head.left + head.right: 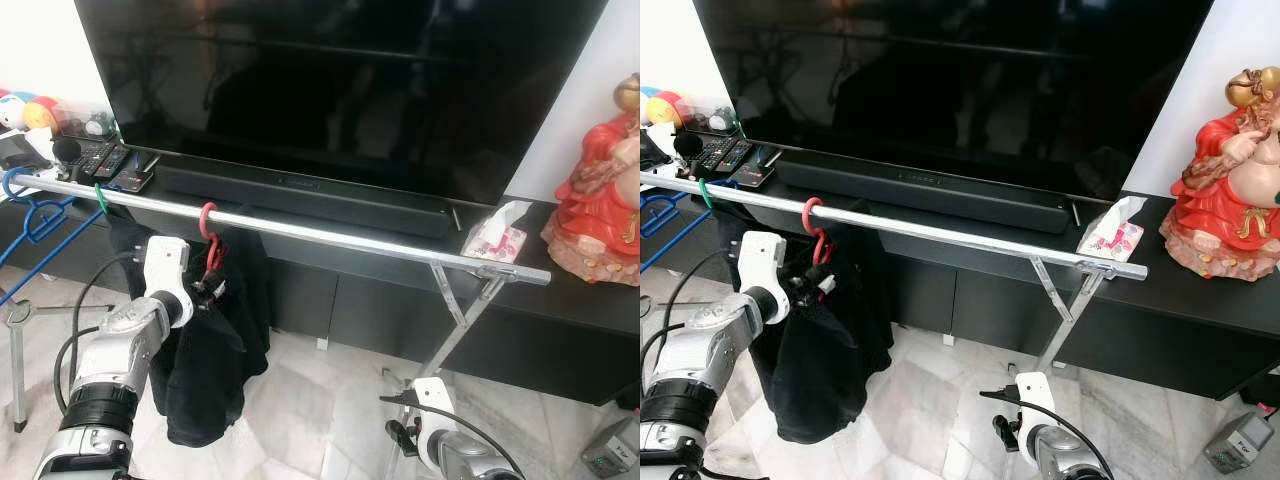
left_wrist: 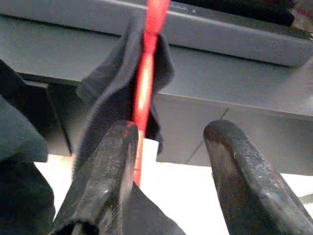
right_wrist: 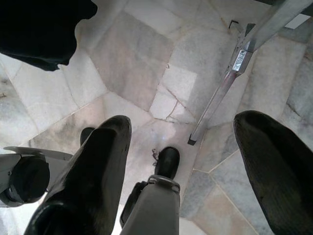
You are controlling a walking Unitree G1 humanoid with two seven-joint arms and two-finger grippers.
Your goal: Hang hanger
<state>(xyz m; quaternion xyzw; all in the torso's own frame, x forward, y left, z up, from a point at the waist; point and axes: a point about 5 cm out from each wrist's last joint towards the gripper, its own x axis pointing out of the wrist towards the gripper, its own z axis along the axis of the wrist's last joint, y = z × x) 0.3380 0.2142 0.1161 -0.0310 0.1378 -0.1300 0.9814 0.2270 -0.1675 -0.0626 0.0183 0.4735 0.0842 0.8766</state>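
Left wrist view gives me the left tool (image 2: 168, 161) with its two fingers spread wide, one finger (image 2: 105, 171) touching the red hanger (image 2: 145, 83), whose shaft runs up past it with dark cloth draped around it. From the head camera I see that hanger's hook (image 1: 208, 222) looped over the silver rail (image 1: 300, 229), the black garment (image 1: 215, 340) hanging below it in front of the black TV table (image 1: 590, 300), with a green hook (image 1: 101, 197) and a blue hanger (image 1: 35, 215) further along the rail to the left. My right tool (image 3: 181, 147) hangs low over the marble floor (image 3: 146, 73) with its fingers wide apart, gripping nothing, near the foot of the rack's leg (image 3: 222, 93).
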